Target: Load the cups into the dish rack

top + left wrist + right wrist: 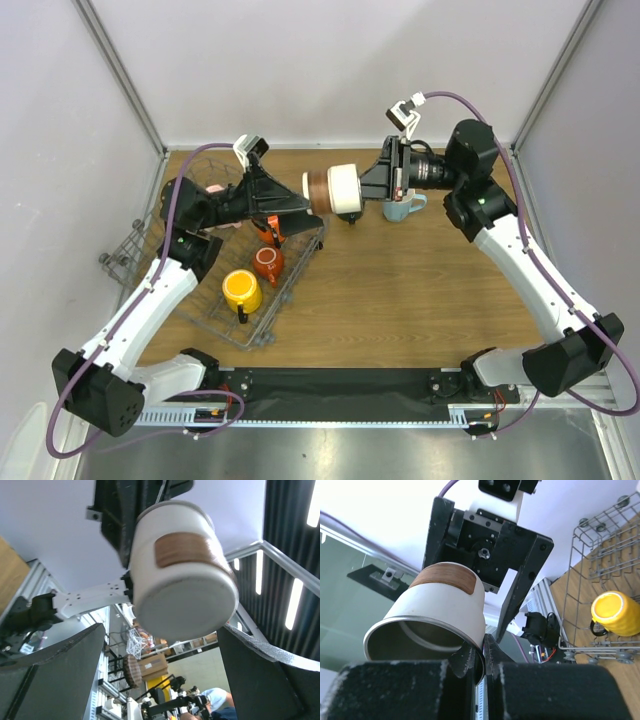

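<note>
cream brown-banded cup [340, 190]: likely stiff, slick | right gripper [479, 662] jaws pinch rim | left gripper [161, 629] jaws wide, straddling base: take body there

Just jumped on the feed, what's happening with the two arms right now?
The right gripper pinches the rim of a white, brown-banded cup in mid-air. The left gripper is open, fingers either side of the cup's base, so it looks like a handover. The dish rack holds a yellow mug and an orange mug; a light blue mug stands on the table beneath the right gripper.
</note>
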Controlling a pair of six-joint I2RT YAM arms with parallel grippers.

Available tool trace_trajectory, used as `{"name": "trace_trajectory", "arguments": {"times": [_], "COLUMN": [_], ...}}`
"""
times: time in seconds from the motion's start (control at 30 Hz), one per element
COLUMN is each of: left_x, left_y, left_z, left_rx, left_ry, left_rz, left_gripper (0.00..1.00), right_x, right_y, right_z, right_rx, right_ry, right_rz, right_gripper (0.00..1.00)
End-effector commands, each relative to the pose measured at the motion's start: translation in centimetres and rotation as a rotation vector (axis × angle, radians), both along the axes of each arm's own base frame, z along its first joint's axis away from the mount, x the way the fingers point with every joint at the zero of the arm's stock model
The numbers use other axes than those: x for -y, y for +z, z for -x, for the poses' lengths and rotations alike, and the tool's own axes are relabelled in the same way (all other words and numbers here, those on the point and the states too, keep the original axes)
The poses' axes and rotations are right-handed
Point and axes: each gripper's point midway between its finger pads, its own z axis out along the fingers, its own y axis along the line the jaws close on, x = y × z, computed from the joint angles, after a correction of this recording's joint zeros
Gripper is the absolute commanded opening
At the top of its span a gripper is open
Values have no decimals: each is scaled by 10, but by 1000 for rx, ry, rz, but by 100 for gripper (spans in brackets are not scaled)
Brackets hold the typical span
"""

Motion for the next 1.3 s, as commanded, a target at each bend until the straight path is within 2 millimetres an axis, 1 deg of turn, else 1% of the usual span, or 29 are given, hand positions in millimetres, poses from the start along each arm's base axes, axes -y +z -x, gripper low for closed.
{"name": "trace_trajectory", "arguments": {"times": [0.0, 0.2, 0.3, 0.37, 0.5, 0.57, 0.6, 0.67, 0.7, 0.77, 0.83, 0.87, 0.9, 0.93, 0.97, 1.0, 1.07, 1.1, 1.13, 1.17, 1.2, 1.23, 1.27], "left_x": [-6, -7, -6, -6, -5, -6, -5, -5, -5, -5, -4, -3, -2, -1, -1, 0, 0, -1, -1, -6, -9, -14, -26], "left_y": [30, 34, 33, 29, 29, 30, 29, 30, 30, 28, 26, 26, 22, 20, 20, 13, 8, 4, -5, -11, -17, -36, -42], "left_z": [16, 15, 14, 11, 12, 13, 14, 13, 13, 12, 11, 10, 6, 5, 3, -2, -10, -15, -22, -31, -37, -43, -60], "left_rx": [31, 13, 6, -13, -18, -14, -13, -14, -12, -17, -26, -23, -42, -46, -25, -63, -42, -52, -94, -80, -88, -181, -146], "left_ry": [-23, -8, -1, 6, 3, 3, -3, -2, -2, -4, -6, -3, 0, 0, 14, 29, 69, 85, 109, 149, 184, 217, 314], "left_rz": [89, 103, 95, 82, 77, 75, 73, 70, 70, 66, 59, 55, 42, 32, 23, -5, -34, -51, -79, -102, -125, -192, -231], "left_gripper": [100, 100, 100, 100, 100, 97, 93, 88, 78, 68, 42, 27, 3, 0, 0, 0, 0, 0, 0, 0, 0, 0, 0], "right_x": [-1, -6, -9, -12, -16, -18, -19, -20, -21, -21, -22, -23, -22, -21, -20, -16, 2, 14, 37, 54, 69, 83, 106], "right_y": [14, 5, 2, -1, -7, -9, -11, -10, -10, -9, -12, -14, -17, -20, -25, -33, -43, -50, -63, -71, -84, -112, -132], "right_z": [15, 20, 22, 23, 20, 17, 16, 13, 12, 11, 11, 11, 9, 5, -1, -3, -26, -33, -56, -67, -70, -76, -88], "right_rx": [76, 81, 82, 69, 69, 65, 63, 64, 66, 69, 66, 66, 50, 43, 52, 6, -40, -98, -159, -211, -297, -390, -456], "right_ry": [49, 58, 65, 65, 55, 41, 40, 34, 32, 24, 31, 36, 26, 10, -10, -32, -142, -189, -295, -358, -418, -470, -556], "right_rz": [-37, -6, 1, 16, 38, 49, 52, 52, 52, 54, 60, 65, 80, 93, 113, 154, 195, 220, 243, 254, 273, 305, 326], "right_gripper": [0, 0, 0, 0, 0, 0, 0, 0, 0, 0, 0, 0, 5, 19, 34, 62, 87, 99, 100, 100, 100, 100, 100]}}
